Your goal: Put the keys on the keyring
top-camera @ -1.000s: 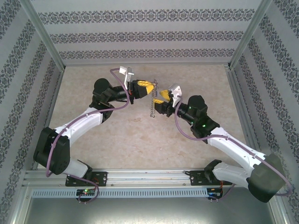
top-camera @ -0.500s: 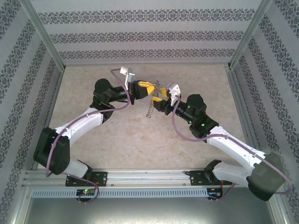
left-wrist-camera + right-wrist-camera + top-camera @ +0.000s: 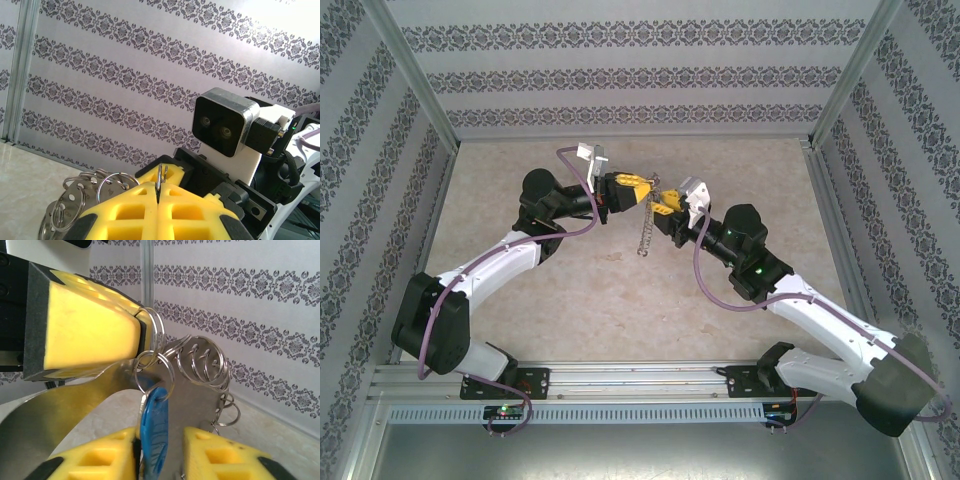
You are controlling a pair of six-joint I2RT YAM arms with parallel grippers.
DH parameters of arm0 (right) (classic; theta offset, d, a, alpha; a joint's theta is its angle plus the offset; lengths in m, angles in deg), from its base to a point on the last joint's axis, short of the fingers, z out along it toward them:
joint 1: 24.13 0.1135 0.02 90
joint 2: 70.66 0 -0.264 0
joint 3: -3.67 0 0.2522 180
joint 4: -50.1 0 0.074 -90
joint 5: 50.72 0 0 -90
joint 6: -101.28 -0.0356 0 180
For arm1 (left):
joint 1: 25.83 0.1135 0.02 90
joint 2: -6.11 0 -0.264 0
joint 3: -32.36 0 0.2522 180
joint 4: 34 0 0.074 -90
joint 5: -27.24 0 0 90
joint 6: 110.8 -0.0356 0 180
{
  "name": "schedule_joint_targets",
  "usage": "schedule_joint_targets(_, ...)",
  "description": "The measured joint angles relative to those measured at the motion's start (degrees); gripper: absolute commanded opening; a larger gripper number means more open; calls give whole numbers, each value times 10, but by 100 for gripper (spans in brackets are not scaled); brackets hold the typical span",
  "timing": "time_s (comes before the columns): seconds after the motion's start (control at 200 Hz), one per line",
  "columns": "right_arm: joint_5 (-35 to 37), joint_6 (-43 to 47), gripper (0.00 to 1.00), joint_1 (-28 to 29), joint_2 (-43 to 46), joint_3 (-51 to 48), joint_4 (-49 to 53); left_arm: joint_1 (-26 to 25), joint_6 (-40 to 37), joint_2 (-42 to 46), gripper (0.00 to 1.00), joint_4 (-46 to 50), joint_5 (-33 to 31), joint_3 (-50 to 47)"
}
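Since a second ago the right gripper (image 3: 663, 204) has stayed beside the left gripper (image 3: 640, 190) above the table (image 3: 570, 300), its jaws narrowing. Nearest in the right wrist view, its yellow fingers (image 3: 95, 460) stand either side of the key (image 3: 154, 420). One finger lies against the blue head and a gap shows at the other, so I judge the key bracketed, not yet clamped. Just beyond hangs a cluster of small split rings (image 3: 205, 360), one looped through the key's head. Past them the left gripper is closed tight on the thin wire of the keyring (image 3: 158, 180), holding it off the table, probably so the other arm can work the key along it. The chain (image 3: 644, 238) dangles below. The patterned wall (image 3: 260, 290) stands behind.
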Motion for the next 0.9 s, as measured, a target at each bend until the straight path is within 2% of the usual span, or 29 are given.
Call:
schedule_joint_targets(0.135, 0, 1, 8, 3, 0, 0, 7, 0, 3, 0, 0, -4, 0, 0)
schedule_joint_targets(0.255, 0, 2, 0, 4, 0, 0, 10, 0, 4, 0, 0, -6, 0, 0)
schedule_joint_targets(0.899, -5, 15, 0, 28, -2, 1, 25, 0, 4, 0, 0, -25, 0, -12)
